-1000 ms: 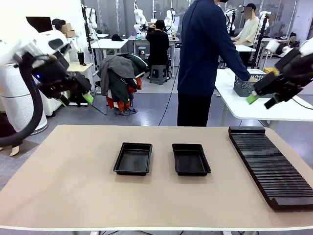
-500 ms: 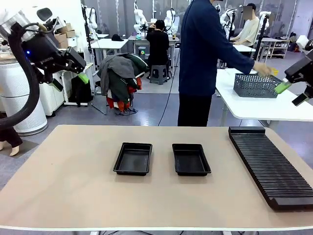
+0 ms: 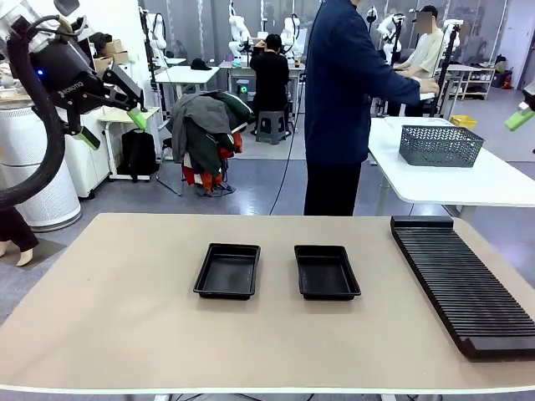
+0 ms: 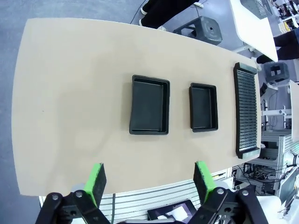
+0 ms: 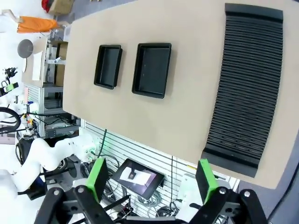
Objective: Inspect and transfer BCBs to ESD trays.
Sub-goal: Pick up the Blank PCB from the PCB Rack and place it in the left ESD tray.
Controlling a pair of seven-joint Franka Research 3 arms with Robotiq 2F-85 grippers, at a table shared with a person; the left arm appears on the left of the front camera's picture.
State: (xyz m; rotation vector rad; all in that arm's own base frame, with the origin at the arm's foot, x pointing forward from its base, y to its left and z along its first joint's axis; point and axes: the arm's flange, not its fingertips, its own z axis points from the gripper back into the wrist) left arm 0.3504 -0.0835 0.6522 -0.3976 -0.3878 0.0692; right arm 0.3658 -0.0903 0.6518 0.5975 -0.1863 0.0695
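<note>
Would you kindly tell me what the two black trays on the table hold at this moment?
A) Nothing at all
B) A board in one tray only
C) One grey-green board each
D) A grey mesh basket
A: the left tray and the right tray both show bare black floors, seen from the front and from both wrist views.

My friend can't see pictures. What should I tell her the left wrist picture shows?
Seen from high above, a tan table holds an empty black ESD tray and a second one beside it, with a long black ribbed rack past them. The left gripper, open and holding nothing, rises from the bottom edge.
</note>
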